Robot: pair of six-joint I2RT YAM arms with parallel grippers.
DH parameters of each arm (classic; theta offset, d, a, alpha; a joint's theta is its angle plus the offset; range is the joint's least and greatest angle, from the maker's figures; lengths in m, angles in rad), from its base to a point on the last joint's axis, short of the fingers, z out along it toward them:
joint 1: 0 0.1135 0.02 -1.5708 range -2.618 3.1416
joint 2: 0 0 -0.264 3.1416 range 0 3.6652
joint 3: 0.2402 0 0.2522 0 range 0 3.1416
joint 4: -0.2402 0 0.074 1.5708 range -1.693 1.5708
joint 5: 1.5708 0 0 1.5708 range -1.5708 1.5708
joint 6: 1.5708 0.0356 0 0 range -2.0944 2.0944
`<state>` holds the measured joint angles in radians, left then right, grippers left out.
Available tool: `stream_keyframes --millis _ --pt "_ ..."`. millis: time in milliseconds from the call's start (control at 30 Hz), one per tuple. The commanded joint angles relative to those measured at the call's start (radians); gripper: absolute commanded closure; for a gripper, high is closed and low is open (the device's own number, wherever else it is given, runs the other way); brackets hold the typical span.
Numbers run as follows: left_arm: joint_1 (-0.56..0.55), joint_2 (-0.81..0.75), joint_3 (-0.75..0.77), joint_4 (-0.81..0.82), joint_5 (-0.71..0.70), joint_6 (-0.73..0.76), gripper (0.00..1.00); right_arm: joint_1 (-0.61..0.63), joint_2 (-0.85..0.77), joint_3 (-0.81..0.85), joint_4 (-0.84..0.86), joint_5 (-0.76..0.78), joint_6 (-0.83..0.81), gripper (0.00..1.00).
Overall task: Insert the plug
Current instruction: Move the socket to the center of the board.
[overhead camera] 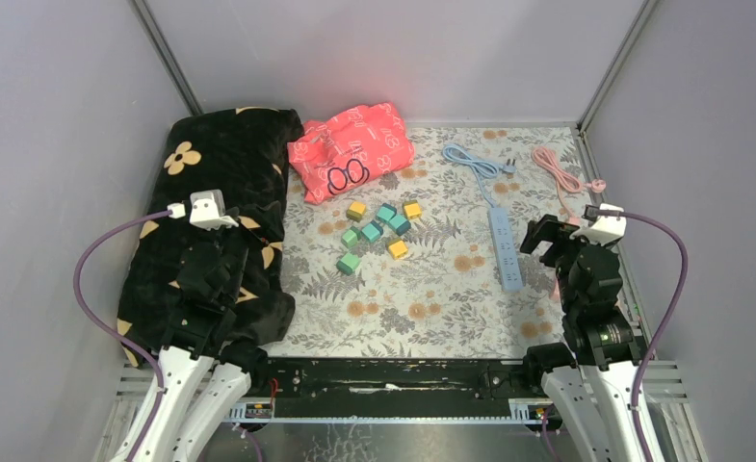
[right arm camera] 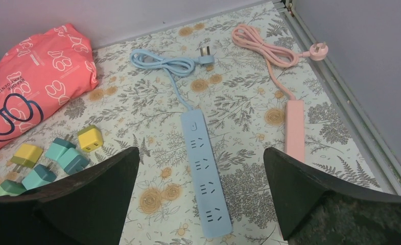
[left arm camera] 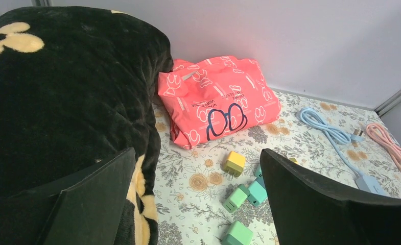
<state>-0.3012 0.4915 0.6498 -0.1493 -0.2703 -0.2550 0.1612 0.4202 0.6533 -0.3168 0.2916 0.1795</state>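
**Both pincers spread; no plug taken up yet**

The left gripper [left arm camera: 198, 163] and the right gripper [right arm camera: 201, 163] are each seen spread wide, with nothing between the fingers; the left one hangs at the edge of the black blanket [overhead camera: 210, 164], the right one just beside the blue power strip [right arm camera: 204, 173]. The plugs [overhead camera: 378, 231], small yellow, teal and green cubes, lie loose in a cluster on the floral mat [overhead camera: 431, 298], between the pink bag [overhead camera: 352, 149] and the blue strip; none is seated in a socket.

The step in hand is judged to be the first reach for a plug. A cube at the cluster's rim, such as the yellow plug [right arm camera: 90, 138], is best chosen, so that its neighbours are not knocked; its body should be pinched across two flat sides, the prongs left free; the way the prongs point should be read before lifting, since the cubes lie tipped differently. The strip looks light and may slide; it could be steadied by the other gripper while the plug is pressed straight down.
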Motion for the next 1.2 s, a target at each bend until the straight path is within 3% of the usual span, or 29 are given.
stream_keyframes --millis 0,500,667,900,1167 --pt "0.003 -0.005 0.01 0.05 0.021 -0.015 0.0 0.007 0.036 0.041 0.014 -0.031 0.035 0.01" --pt "0.002 -0.018 0.045 -0.021 0.077 0.011 0.0 0.007 0.233 0.13 -0.053 -0.111 0.093 0.01" --pt "0.002 -0.021 0.041 -0.008 0.175 0.063 0.0 0.006 0.378 0.14 -0.074 -0.158 0.148 0.01" --pt "0.002 -0.026 0.03 -0.013 0.151 0.055 0.0 0.008 0.591 0.155 -0.101 -0.179 0.165 0.01" --pt "0.002 -0.042 0.017 -0.006 0.182 0.063 0.0 0.006 0.827 0.179 -0.154 -0.072 0.162 0.02"
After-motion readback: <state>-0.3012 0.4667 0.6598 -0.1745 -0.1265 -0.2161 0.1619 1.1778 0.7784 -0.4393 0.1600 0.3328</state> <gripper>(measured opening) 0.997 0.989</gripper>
